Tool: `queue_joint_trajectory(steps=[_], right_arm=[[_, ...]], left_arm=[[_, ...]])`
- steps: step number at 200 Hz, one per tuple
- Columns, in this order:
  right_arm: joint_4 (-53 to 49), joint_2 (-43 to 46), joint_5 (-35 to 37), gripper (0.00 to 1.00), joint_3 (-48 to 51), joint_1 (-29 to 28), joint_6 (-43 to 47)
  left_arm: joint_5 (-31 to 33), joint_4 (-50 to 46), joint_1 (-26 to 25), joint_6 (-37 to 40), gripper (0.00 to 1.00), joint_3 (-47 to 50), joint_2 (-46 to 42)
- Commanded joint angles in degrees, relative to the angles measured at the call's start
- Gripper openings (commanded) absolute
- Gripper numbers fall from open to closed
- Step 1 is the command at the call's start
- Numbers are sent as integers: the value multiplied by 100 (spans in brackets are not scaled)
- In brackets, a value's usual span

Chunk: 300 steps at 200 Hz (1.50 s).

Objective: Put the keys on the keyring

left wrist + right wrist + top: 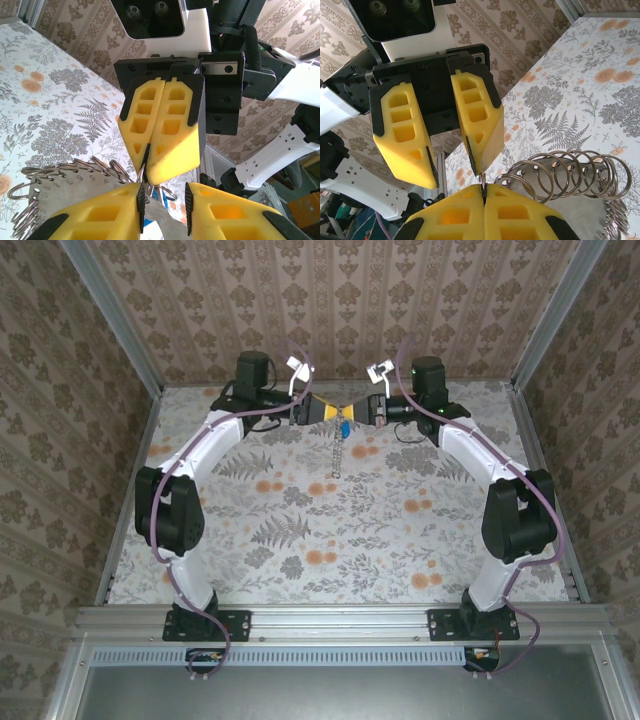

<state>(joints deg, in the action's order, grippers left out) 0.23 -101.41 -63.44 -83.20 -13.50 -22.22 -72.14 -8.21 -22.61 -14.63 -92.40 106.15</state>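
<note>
Dangling keyring between right fingers

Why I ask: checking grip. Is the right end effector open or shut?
Shut: right end effector fingers meet, no gap, nipping the keyring.

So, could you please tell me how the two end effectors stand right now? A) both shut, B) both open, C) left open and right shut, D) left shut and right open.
C: in the right wrist view the left end effector shows a clear gap between its fingers, while the right end effector is closed tight on a thin loop of the keyring.
</note>
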Motion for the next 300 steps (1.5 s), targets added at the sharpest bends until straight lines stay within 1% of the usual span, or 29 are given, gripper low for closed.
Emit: queue_joint_trajectory(steps=[1, 66, 75, 94, 104, 133, 162, 207, 245, 272, 300], right_arm=[[49, -39, -169, 0, -162, -1, 105], [50, 22, -138, 0, -110, -1, 117], [31, 32, -125, 0, -116, 1, 141], [3, 25, -106, 0, -107, 3, 149], [30, 23, -107, 0, -107, -1, 140], [190, 3, -107, 0, -82, -3, 24], [364, -28, -125, 0, -76, -7, -118], [378, -28, -124, 0, -65, -20, -136], [364, -28, -116, 0, -43, -18, -111], [370, -37, -125, 0, -23, -20, -99], [357, -39, -123, 0, -3, -20, -91]], left_arm=[[-143, -92, -77, 154, 29, -234, 99], [70, -6, 8, 135, 29, -123, 152], [97, 150, 66, 34, 29, -47, 106], [139, 828, 209, -424, 30, 227, -35], [173, 966, 261, -514, 30, 296, -90], [148, 868, 227, -472, 31, 267, -72], [134, 567, 76, -227, 32, 145, 43], [139, 548, -98, -215, 32, 30, 169], [164, 544, -135, -221, 32, 0, 169], [191, 547, -133, -222, 30, -9, 161], [209, 591, -114, -262, 24, -23, 169]])
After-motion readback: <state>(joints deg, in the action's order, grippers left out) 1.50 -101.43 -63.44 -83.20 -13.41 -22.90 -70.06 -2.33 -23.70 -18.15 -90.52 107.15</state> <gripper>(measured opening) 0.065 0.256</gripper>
